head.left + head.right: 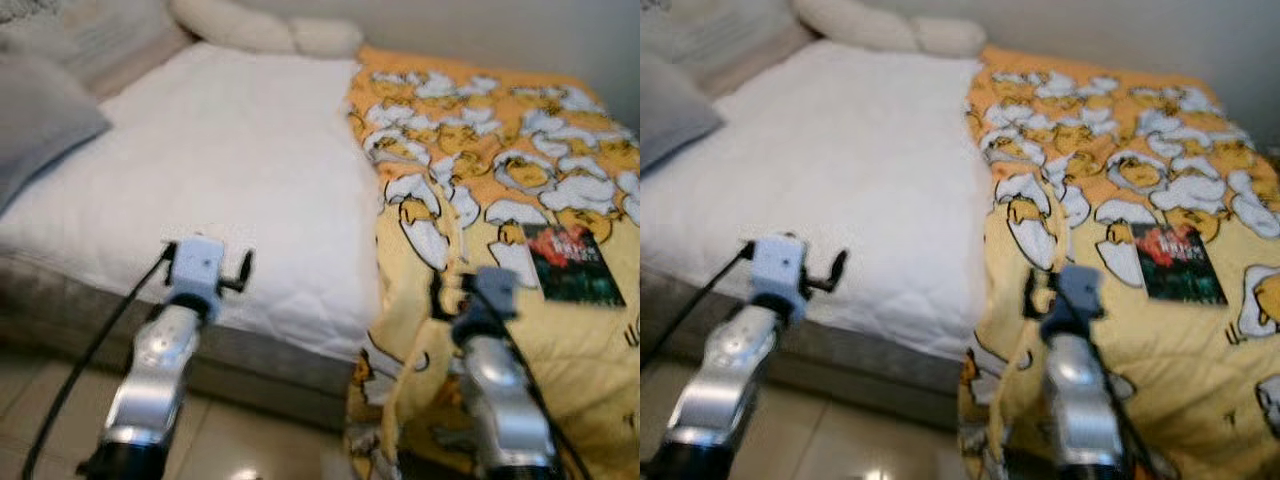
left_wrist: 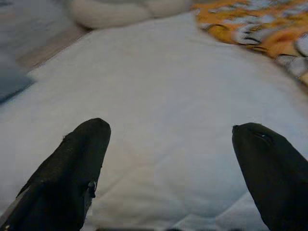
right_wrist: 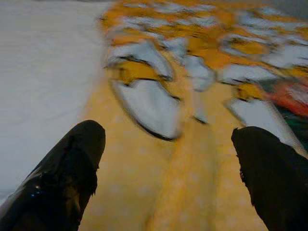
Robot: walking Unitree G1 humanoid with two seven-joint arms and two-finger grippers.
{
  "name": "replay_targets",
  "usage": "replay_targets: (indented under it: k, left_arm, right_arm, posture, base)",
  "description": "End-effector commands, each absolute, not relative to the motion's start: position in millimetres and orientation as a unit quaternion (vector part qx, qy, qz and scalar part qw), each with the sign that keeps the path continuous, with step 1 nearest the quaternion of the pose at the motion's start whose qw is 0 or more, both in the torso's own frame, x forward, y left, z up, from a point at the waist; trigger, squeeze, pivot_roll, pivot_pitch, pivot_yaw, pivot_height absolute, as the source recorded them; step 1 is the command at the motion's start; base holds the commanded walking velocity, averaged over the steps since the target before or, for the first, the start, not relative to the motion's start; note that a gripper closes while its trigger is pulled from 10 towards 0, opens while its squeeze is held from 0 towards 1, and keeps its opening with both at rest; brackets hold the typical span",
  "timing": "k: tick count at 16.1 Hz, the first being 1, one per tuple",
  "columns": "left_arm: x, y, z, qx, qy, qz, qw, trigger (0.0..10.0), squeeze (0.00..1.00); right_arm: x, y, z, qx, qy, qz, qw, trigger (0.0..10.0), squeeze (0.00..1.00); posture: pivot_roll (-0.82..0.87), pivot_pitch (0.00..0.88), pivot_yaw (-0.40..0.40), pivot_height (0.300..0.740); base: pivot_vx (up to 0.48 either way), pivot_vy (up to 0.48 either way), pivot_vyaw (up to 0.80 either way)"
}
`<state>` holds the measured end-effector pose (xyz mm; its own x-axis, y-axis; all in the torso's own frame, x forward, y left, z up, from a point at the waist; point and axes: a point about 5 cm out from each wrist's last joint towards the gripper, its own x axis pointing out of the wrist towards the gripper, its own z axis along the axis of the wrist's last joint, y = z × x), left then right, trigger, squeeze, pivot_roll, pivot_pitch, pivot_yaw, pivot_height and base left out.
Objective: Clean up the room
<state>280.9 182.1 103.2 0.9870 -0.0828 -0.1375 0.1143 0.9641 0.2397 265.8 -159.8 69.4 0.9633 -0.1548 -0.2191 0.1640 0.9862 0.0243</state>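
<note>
A white quilted mattress (image 1: 215, 165) fills the centre and left of the frame, with a grey cushion (image 1: 35, 125) at its upper-left edge and a cream bolster pillow (image 1: 265, 28) along the top. Pale floor tiles (image 1: 235, 445) show at lower left.

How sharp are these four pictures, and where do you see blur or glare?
Both eye views are soft, so the yellow blanket and the book lack detail; small glare on the floor tiles. Left wrist view: even, dim light on the white mattress. Right wrist view: the blanket's pattern is smeared by motion blur.
</note>
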Motion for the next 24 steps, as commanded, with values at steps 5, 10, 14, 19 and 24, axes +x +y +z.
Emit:
replay_targets:
  k: [5, 10, 14, 19, 24]
  left_arm:
    - [283.5, 178.3, 104.3, 0.128, 0.06, -0.056, 0.988, 10.0, 1.0]
    - [285.0, 178.0, 104.6, 0.133, 0.059, -0.06, 0.988, 10.0, 1.0]
    - [285.4, 177.4, 104.3, 0.133, 0.059, -0.062, 0.987, 10.0, 1.0]
    - [286.4, 176.5, 104.4, 0.134, 0.058, -0.063, 0.987, 10.0, 1.0]
    - [285.5, 173.0, 101.6, 0.126, 0.061, -0.079, 0.987, 10.0, 1.0]
  right_arm:
    - [269.6, -164.7, 71.1, 0.02, 0.107, -0.087, 0.99, 10.0, 0.0]
    - [271.7, -164.7, 69.7, 0.024, 0.109, -0.089, 0.99, 10.0, 0.0]
    - [271.8, -166.6, 68.6, 0.031, 0.111, -0.099, 0.988, 10.0, 0.0]
    - [273.5, -165.3, 67.9, 0.039, 0.112, -0.091, 0.989, 10.0, 0.0]
    - [274.1, -157.6, 65.4, 0.063, 0.126, -0.045, 0.989, 10.0, 0.0]
  posture:
    - [0.03, 0.0, 0.021, 0.74]
    - [0.03, 0.0, 0.025, 0.74]
    - [0.03, 0.0, 0.027, 0.74]
    - [0.03, 0.0, 0.028, 0.74]
    - [0.03, 0.0, 0.032, 0.74]
  base:
    - [0.0, -0.452, 0.8]
    - [0.0, -0.452, 0.8]
    - [0.0, -0.45, 0.25]
    - [0.0, -0.452, 0.0]
    - [0.0, -0.181, 0.0]
